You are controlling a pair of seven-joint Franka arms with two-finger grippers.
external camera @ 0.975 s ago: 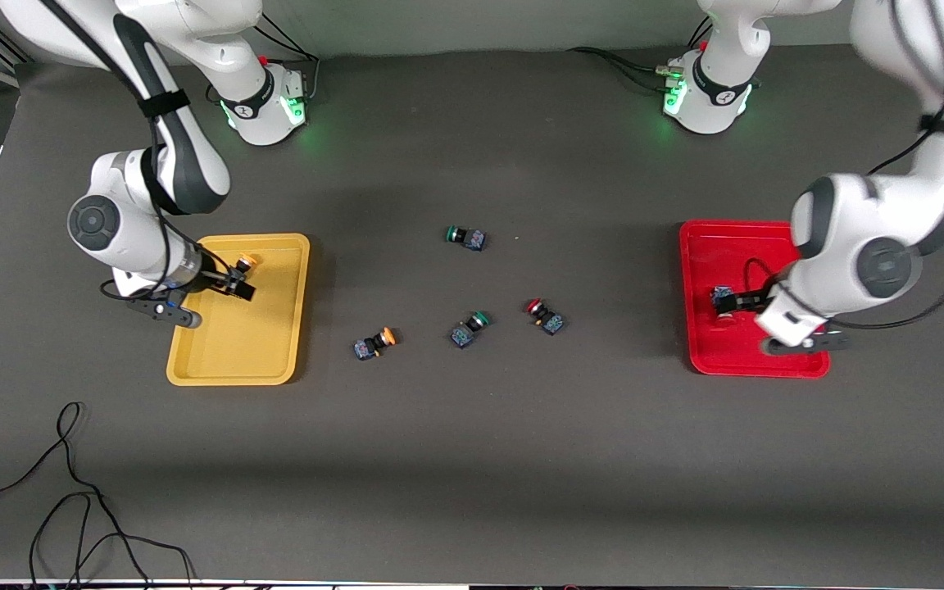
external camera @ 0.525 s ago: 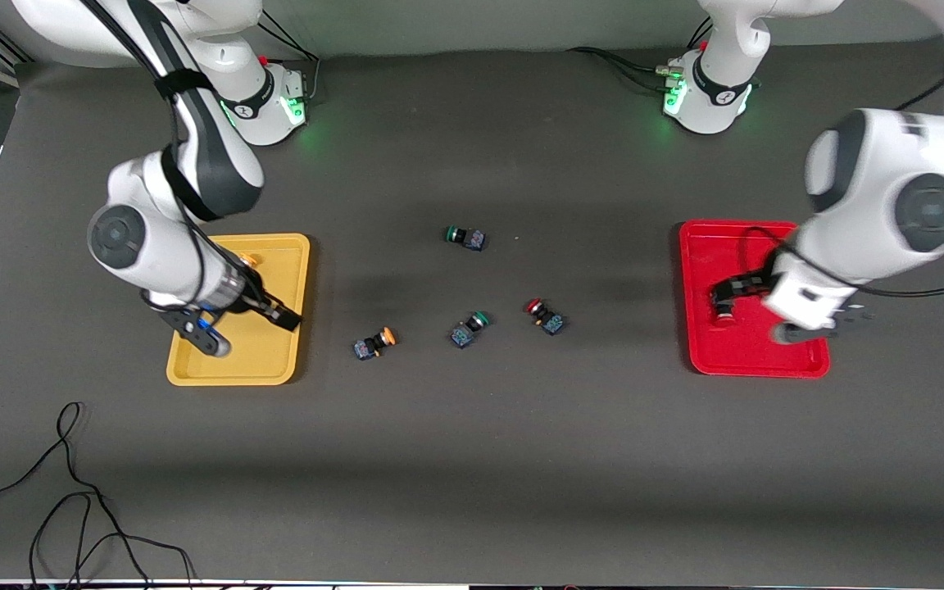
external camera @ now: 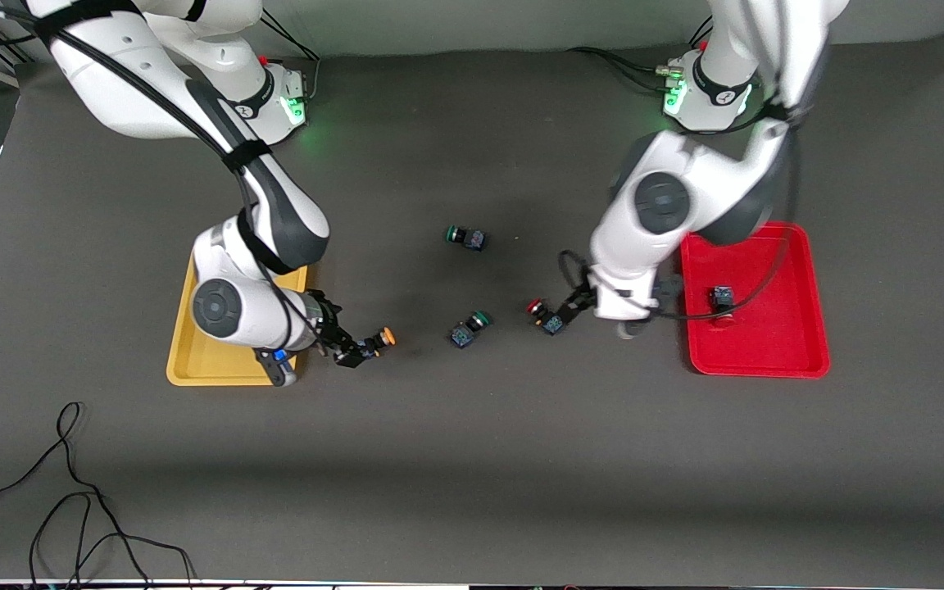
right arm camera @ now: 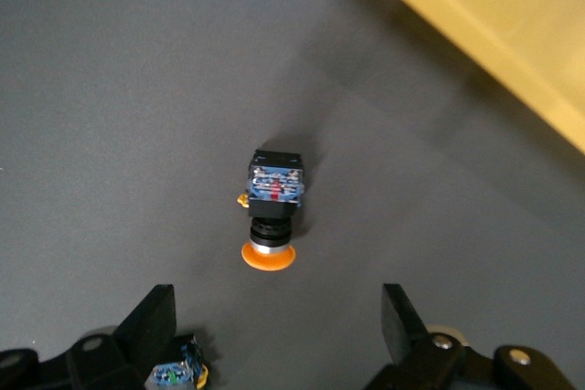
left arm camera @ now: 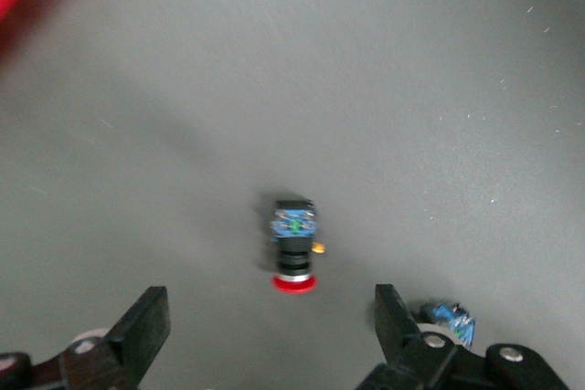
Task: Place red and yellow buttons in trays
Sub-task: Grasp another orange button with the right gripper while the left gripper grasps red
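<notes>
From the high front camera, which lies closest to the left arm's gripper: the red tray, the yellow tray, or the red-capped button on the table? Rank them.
From the left gripper:
1. Red-capped button, on the table just under the gripper.
2. Red tray, at the left arm's end.
3. Yellow tray, at the right arm's end.

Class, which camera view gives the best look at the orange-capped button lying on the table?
The right wrist view: the orange-capped button sits large and central, cap and body visible. The front view shows it tiny, partly hidden by the right tool. The left wrist view does not show it.

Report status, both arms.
Left claw open over red-capped push-button switch. Right claw open over orange-capped push-button switch. Both switches on table, unobstructed.
</notes>
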